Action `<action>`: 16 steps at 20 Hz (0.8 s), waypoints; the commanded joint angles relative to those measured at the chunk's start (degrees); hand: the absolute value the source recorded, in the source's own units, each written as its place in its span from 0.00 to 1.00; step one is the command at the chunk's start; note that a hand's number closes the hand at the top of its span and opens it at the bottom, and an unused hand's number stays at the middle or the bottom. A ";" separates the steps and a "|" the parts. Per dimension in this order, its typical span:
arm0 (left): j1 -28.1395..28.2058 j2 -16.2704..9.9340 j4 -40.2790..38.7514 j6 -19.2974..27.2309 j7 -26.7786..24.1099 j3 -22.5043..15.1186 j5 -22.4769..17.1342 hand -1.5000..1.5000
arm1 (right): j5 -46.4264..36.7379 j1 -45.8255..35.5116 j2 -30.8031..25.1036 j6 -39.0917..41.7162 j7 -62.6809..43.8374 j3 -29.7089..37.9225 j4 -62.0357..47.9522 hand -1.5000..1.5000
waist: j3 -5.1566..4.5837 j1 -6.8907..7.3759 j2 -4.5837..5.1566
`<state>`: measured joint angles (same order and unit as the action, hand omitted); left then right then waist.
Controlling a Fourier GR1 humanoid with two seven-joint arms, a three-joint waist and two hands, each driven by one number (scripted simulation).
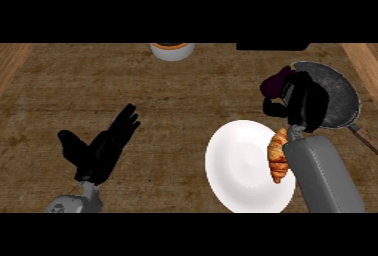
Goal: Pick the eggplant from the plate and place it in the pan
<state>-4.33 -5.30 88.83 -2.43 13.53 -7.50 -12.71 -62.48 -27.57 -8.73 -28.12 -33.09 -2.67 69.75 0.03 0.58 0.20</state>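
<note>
Half-hidden eggplant (276, 84) in curled right hand (304, 102) fingers; left hand (100, 147) open; pan (341, 95) partly covered

Purple eggplant (277, 84), white plate (240, 167), grey speckled pan (341, 92), golden-brown croissant (278, 156), black hands.

No legible text, label, brand, number or sign is showing on any item near either hand; faint marks on the left forearm (66, 205) are reading as indistinct.
</note>
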 commanded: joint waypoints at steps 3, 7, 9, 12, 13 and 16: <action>2.05 -0.81 0.99 -1.52 -0.98 0.69 -0.47 0.50 | 1.20 -3.75 -4.69 -12.98 8.25 7.88 -16.53 1.00 | 0.03 0.55 0.21; 2.12 0.83 0.05 -1.07 -2.42 -1.18 1.24 0.50 | 4.81 -8.90 -9.39 -19.21 13.34 13.49 -25.78 1.00 | 0.06 0.89 0.44; 2.04 -0.92 5.99 -0.72 3.79 -0.57 -0.35 0.50 | 8.37 -9.60 -9.64 -24.67 18.26 15.94 -30.22 1.00 | 0.17 1.74 0.51; -1.28 -0.76 1.87 -1.63 2.06 1.18 -0.93 0.50 | 13.19 -14.31 -12.18 -25.06 25.44 18.78 -38.57 1.00 | 0.15 1.63 0.66; -3.01 1.72 1.13 1.08 2.48 -0.76 1.16 0.50 | 14.18 -13.84 -14.18 -24.61 26.87 19.97 -39.57 1.00 | 0.24 1.99 1.05; -0.80 0.85 2.64 0.30 2.47 -0.53 0.92 0.50 | 17.76 -16.00 -15.61 -24.84 32.86 22.57 -44.71 1.00 | 0.21 2.14 0.86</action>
<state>-5.10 -4.59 90.36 -2.73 14.82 -8.04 -11.97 -48.95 -41.08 -21.51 -51.97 -7.16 16.53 31.92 0.21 2.40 1.01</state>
